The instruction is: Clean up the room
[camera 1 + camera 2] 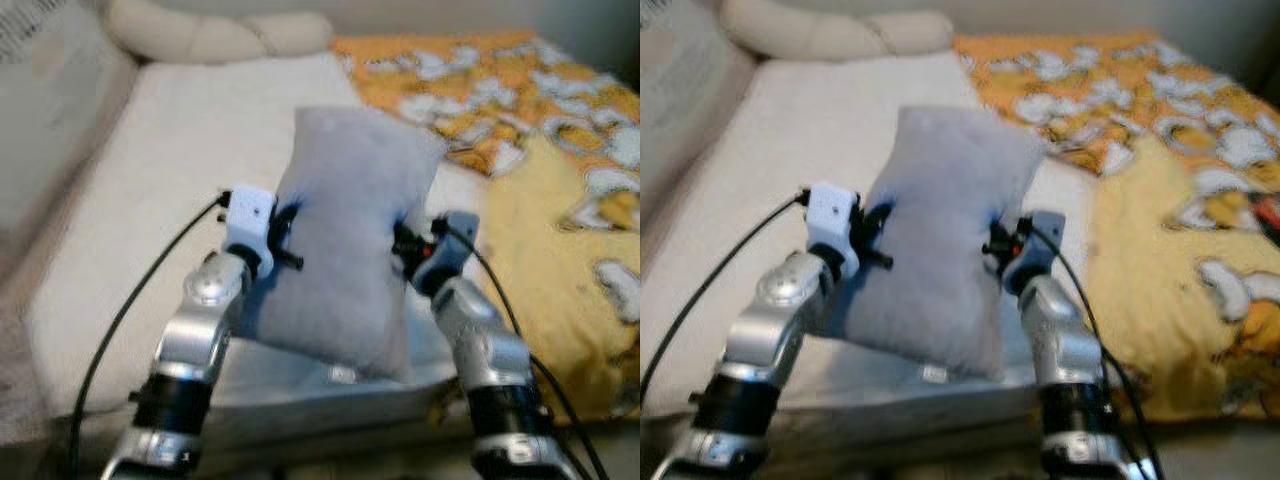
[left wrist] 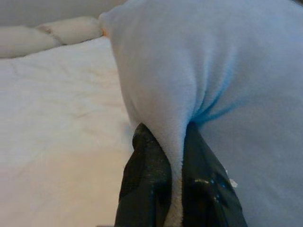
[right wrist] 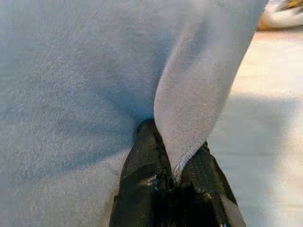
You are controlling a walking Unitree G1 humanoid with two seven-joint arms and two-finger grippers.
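Observation:
A pale blue-grey pillow (image 1: 350, 230) hangs upright between my two arms, above the near edge of a bed. My left gripper (image 1: 285, 240) is shut on the pillow's left side edge. In the left wrist view the black fingers (image 2: 147, 184) pinch a fold of the fabric (image 2: 175, 156). My right gripper (image 1: 405, 245) is shut on the pillow's right side edge. In the right wrist view its fingers (image 3: 144, 175) clamp a hem of the fabric (image 3: 189, 127). The pillow's lower corner hangs below both grippers.
The bed's cream sheet (image 1: 160, 170) spreads to the left and behind the pillow. A long cream bolster (image 1: 210, 35) lies at the head. A yellow and orange patterned blanket (image 1: 560, 200) covers the right side. A pale printed panel (image 1: 40, 110) borders the left.

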